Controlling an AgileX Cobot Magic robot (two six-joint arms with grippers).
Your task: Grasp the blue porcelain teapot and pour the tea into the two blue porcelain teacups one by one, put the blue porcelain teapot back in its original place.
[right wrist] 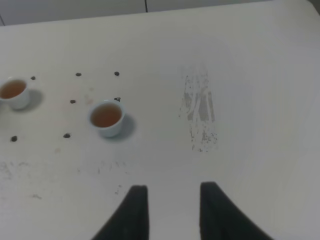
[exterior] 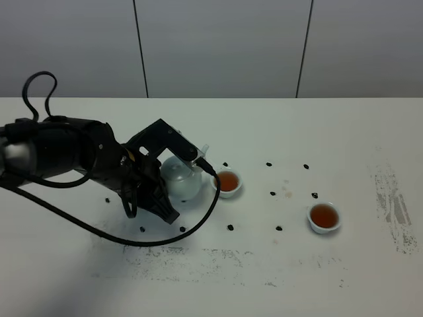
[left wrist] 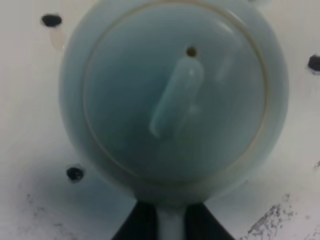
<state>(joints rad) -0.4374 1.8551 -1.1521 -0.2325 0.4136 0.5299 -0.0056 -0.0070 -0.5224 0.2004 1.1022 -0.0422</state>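
Observation:
The blue porcelain teapot is held upright above the white table, lid on, spout toward the nearer cup. In the left wrist view the teapot fills the frame from above, and its loop handle sits between the two dark fingers. My left gripper is shut on that handle. One blue teacup stands just right of the teapot, the other teacup farther right. Both hold brown tea and also show in the right wrist view. My right gripper is open and empty, apart from the cups.
Several small black marks dot the table around the cups and teapot. A scuffed grey patch lies at the right and another in front. A black cable loops from the left arm across the table.

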